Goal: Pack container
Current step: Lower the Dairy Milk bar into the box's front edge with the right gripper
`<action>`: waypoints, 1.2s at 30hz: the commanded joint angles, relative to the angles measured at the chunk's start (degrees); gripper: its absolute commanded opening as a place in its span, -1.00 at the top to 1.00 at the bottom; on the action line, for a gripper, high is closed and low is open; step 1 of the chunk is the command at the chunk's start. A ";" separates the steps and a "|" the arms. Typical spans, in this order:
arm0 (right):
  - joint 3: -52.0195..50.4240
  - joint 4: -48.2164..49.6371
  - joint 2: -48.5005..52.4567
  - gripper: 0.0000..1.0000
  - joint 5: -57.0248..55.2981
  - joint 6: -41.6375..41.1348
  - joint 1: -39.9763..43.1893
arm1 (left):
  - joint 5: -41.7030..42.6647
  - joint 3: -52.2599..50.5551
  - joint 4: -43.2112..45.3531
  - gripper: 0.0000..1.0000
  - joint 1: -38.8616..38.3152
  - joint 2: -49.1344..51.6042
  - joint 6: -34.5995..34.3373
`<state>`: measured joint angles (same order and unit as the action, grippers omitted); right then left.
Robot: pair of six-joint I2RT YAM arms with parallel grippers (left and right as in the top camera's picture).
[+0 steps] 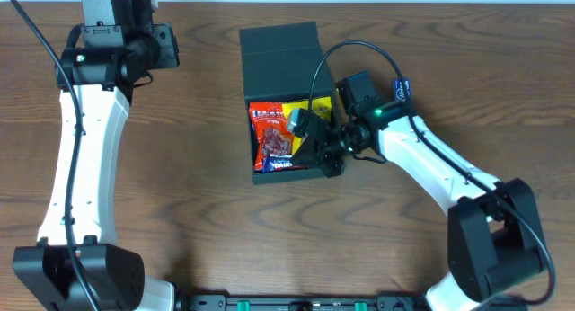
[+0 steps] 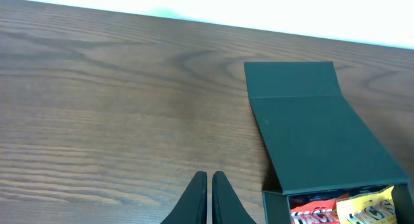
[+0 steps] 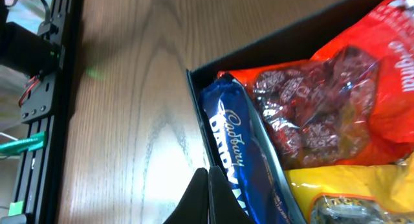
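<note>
**Snacks in the box, both pincers closed**

The dark teal container (image 1: 280,55) sits mid-table on the wood-grain table (image 1: 180,194), its flap lid laid open toward the far edge. Inside lie a red packet (image 1: 272,136), a yellow packet (image 1: 312,107) and a blue Cadbury bar (image 3: 242,146) against the near wall. The right gripper (image 3: 208,177) hangs over the box's near right corner, fingers pressed together on nothing. The left gripper (image 2: 209,185), fingers likewise together and empty, hovers above bare wood left of the container, apart from it
</note>
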<state>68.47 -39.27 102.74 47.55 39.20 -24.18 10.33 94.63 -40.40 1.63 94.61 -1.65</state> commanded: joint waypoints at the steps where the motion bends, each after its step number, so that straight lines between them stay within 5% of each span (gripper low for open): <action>1: 0.04 -0.07 2.40 0.98 0.00 1.18 0.22 | 0.24 0.04 0.09 0.89 0.13 -1.31 -0.09; 15: 0.04 2.99 4.48 0.97 -5.55 1.14 0.22 | 0.22 0.04 0.15 0.88 0.13 -1.31 -0.07; 27: 3.08 3.52 3.96 0.97 5.29 1.14 0.22 | 0.22 0.04 0.15 0.88 0.13 -1.31 -0.07; 36: 3.61 2.08 4.11 0.97 1.97 1.18 0.04 | 0.22 0.04 0.17 0.88 0.13 -1.31 -0.07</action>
<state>71.42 -36.88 106.48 49.25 39.59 -24.18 10.33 94.63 -40.38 1.63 94.61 -1.65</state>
